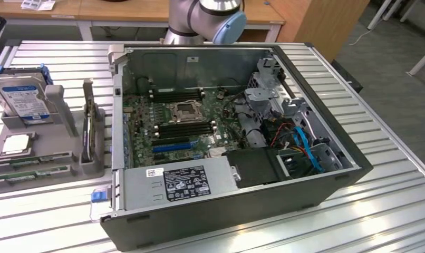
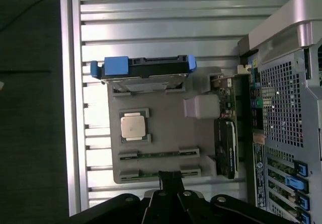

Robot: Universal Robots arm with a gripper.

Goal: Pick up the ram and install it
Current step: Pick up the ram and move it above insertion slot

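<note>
My claw has its two fingers pressed together, with nothing caught between them. In the wrist view its tips sit over the ram, crossing the stick near its middle; whether they touch it I cannot tell.

The ram is a thin green strip seated in the outermost groove of the gray holder. Its long axis runs along that holder's edge, with one end pointing at the computer case and the other at the bench's side edge. A second stick lies parallel just beside it, one groove inward.

Further in, I see the processor lying flat in a square pocket. Past it the hard drive stands on edge along the holder's opposite edge, with blue rails at both ends. An expansion card stands upright along the holder's side nearest the case.

The holder sits on the slatted bench just beside the case. In the exterior view the case lies open with the motherboard facing up, and the arm rises behind it at the bench's far edge.
</note>
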